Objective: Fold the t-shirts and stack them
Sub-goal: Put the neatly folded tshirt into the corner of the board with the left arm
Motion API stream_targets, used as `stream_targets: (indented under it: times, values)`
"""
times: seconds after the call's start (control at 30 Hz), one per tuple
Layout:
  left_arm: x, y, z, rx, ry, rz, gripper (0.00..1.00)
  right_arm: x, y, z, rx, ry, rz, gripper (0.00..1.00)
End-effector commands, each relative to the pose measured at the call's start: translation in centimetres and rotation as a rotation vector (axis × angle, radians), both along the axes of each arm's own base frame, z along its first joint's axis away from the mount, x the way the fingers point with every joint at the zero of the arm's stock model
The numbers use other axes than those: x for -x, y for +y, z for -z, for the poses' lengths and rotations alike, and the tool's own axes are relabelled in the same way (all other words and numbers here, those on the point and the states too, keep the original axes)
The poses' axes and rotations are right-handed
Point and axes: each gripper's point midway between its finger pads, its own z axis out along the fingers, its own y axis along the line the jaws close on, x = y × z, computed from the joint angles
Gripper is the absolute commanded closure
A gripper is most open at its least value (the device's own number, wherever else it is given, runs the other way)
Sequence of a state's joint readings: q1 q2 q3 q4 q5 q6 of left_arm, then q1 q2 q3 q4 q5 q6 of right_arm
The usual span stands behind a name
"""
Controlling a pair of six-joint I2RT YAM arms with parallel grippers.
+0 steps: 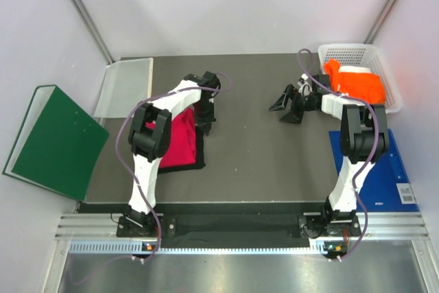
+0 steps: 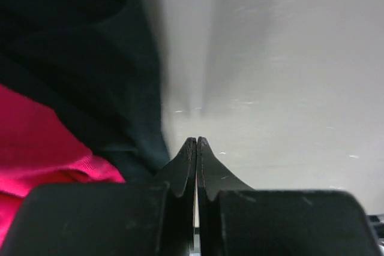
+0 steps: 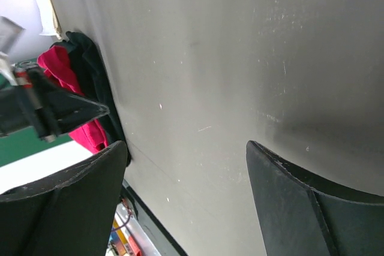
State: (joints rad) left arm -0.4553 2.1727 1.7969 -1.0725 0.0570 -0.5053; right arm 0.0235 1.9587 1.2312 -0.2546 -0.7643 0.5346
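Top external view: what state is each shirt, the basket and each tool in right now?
Black t-shirt, underneath, edges showing.
Crimson-pink t-shirt, folded, lying on the black t-shirt.
Orange t-shirt, crumpled, unfolded.
White basket, upright, holding the orange t-shirt.
Left tool, shut, empty, beside the black t-shirt.
Right tool, open, empty, over bare mat.

T-shirt (image 1: 357,86) in basket (image 1: 350,53), far right
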Motion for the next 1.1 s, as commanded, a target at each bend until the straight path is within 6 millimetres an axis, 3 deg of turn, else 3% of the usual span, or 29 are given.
stream_targets:
  times: [0.0, 0.33, 0.53, 0.83, 1.07]
  values:
    - [2.5, 1.8, 0.5, -0.088, 0.075, -0.027, 1.00, -1.1, -0.1, -2.0, 0.007, -0.077, -0.013, 0.19]
    - [6.1, 6.0, 1.9, -0.200, 0.128, -0.121, 1.00, -1.2, -0.1, -1.8, 0.009, -0.076, -0.015, 0.12]
    - [7.1, 10.1, 1.6, -0.223, 0.144, -0.211, 1.00, -1.1, -0.1, -1.6, 0.006, -0.072, -0.019, 0.11]
    - [8.7, 18.2, 0.8, -0.225, 0.172, -0.386, 1.00, -0.9, -0.1, -1.3, 0.006, -0.066, -0.020, 0.08]
    - [10.0, 21.3, 0.4, -0.260, 0.182, -0.452, 1.00, -0.9, -0.1, -1.2, 0.006, -0.062, -0.022, 0.06]
